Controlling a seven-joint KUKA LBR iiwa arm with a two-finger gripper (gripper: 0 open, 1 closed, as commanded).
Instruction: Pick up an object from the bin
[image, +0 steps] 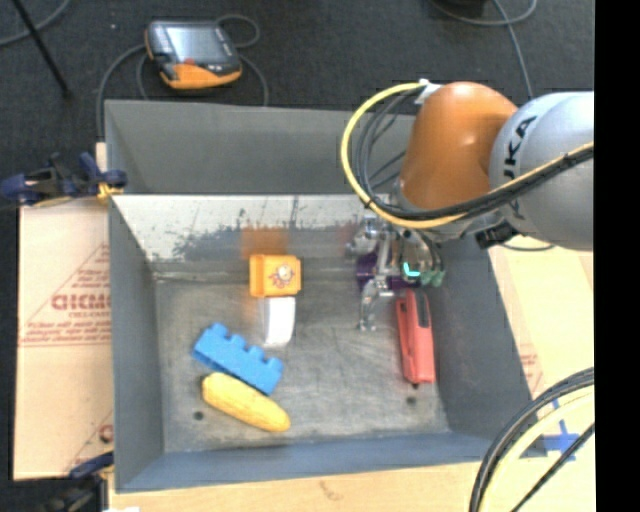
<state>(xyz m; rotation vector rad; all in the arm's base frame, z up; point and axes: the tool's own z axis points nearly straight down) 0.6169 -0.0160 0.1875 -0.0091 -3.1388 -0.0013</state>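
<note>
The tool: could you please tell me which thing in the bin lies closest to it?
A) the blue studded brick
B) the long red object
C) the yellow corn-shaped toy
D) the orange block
B: the long red object lies right beside the tool, just to its right in the camera view.

Dark floor (300, 60), possibly carpet, orange-and-grey handheld device (193, 52) lying on it
</note>
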